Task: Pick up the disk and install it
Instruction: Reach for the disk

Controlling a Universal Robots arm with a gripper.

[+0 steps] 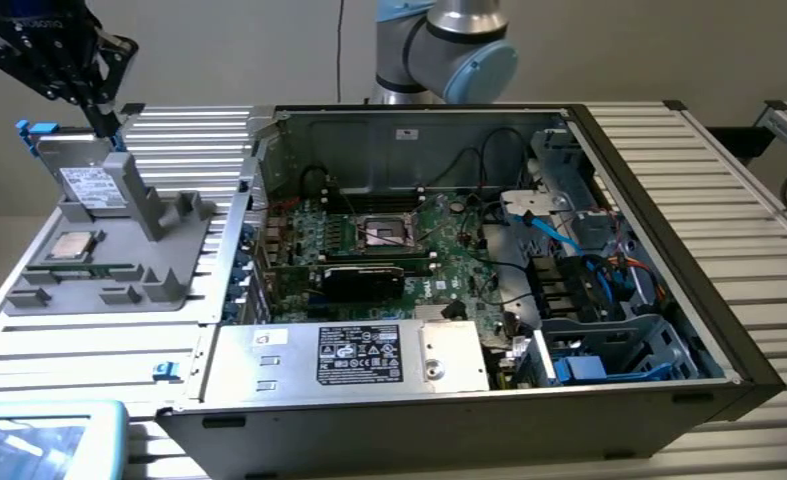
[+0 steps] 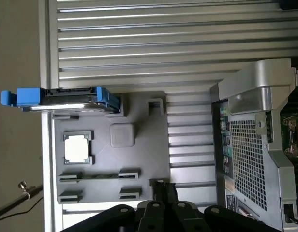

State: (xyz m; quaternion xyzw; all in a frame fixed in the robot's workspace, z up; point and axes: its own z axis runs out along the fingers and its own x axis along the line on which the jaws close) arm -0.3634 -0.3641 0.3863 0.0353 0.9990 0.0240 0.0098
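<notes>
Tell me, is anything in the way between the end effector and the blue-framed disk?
Nothing visible is. The end effector hangs close above the disk, which stands upright in the grey holder beside the open computer case. No other thing sits between them.

Disk (image 1: 80, 168) bottom prob. hidden in holder (image 1: 166, 270); label (image 1: 93, 187) txt illegible.

Ribbed silver aluminium table (image 1: 713, 200) (image 2: 139, 48), its slats running across the whole surface. An open black-and-silver metal computer case (image 1: 500, 415) (image 2: 245, 145) lies on its side over the table's middle, reaching toward the edge at the exterior view's right. A flat grey plastic fixture tray (image 1: 113, 285) (image 2: 139, 159) lies just beside it, toward the edge at the exterior view's left, bare slats between them. A small blue plastic clip (image 1: 166, 370) sits near the case's front corner.
</notes>
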